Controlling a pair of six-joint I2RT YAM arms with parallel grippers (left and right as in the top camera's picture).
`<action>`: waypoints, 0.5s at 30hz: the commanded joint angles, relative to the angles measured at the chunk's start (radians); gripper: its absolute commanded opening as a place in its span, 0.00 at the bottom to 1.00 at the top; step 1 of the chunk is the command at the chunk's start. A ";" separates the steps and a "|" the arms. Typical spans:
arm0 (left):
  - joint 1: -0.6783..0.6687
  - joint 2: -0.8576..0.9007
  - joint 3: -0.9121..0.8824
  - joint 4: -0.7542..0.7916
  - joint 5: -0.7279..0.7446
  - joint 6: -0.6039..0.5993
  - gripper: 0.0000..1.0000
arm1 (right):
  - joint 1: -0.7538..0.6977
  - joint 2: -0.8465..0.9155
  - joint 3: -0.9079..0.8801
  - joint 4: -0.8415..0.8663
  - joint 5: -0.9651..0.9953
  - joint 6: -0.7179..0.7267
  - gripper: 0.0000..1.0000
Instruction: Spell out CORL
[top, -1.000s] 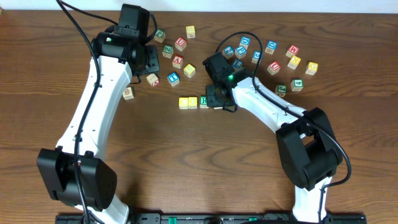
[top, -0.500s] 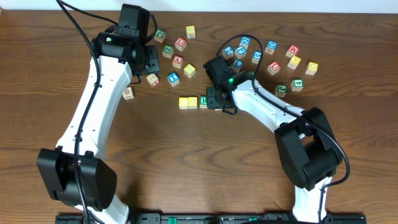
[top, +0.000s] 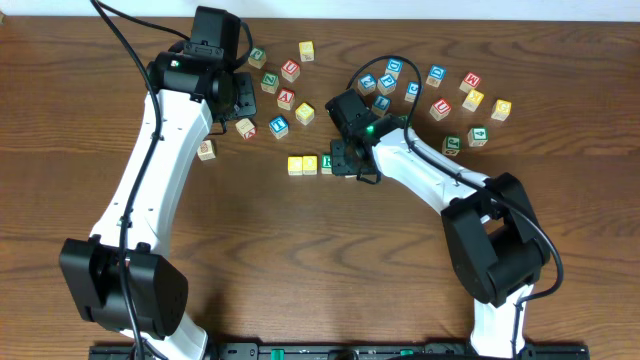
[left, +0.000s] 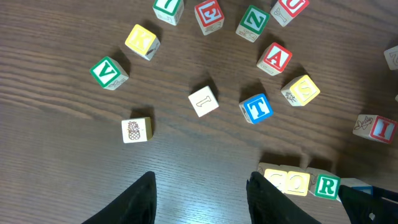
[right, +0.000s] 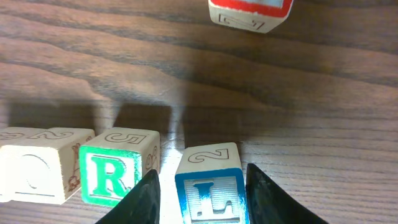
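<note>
Right gripper (right: 200, 180) straddles the blue L block (right: 210, 194), one finger close on each side (whether they actually pinch it, I cannot tell). That block sits on the table at bottom centre of the wrist view, just right of the green R block (right: 112, 174). Left gripper (left: 202, 199) hangs partly open, empty.

Dark brown wood-grain tabletop (top: 300, 260) all around the left claw (left: 201, 177), faint glare (left: 205, 210) on the wood beneath it, pale strip (top: 450, 7) beyond along the far edge.
</note>
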 joint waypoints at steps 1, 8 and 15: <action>0.001 -0.027 0.025 -0.002 -0.017 0.009 0.46 | 0.002 -0.082 0.033 -0.011 0.000 -0.005 0.41; 0.000 -0.027 0.025 0.000 -0.017 0.009 0.47 | -0.035 -0.184 0.033 -0.071 0.006 -0.004 0.43; 0.001 -0.027 0.025 0.002 -0.017 0.009 0.47 | -0.051 -0.160 0.031 -0.143 0.006 -0.004 0.32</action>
